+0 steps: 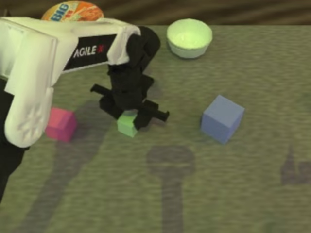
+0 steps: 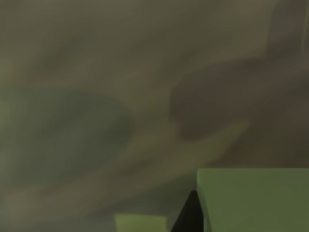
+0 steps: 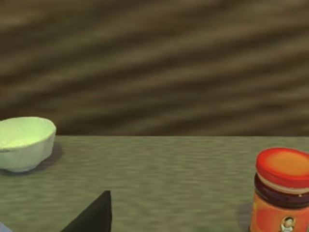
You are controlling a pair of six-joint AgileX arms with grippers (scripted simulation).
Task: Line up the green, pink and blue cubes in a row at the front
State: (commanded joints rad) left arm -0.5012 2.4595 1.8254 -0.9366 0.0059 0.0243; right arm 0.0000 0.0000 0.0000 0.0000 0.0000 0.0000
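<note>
The small light-green cube (image 1: 127,124) lies left of the table's middle, partly under my left gripper (image 1: 132,116), which is shut on it. In the left wrist view the green cube (image 2: 256,200) fills the lower corner, with one dark finger (image 2: 189,217) tight against its side. The pink cube (image 1: 60,124) rests at the left, beside the white forearm. Alone at the right of centre stands the larger periwinkle-blue cube (image 1: 222,118). My right arm is outside the top view; only a dark tip of my right gripper (image 3: 96,215) shows in its wrist view.
A pale green bowl (image 1: 189,38) stands at the back, also in the right wrist view as the bowl (image 3: 24,142). An orange round pack (image 1: 73,11) sits at the back left. A red-lidded jar (image 3: 281,191) stands on the table in the right wrist view.
</note>
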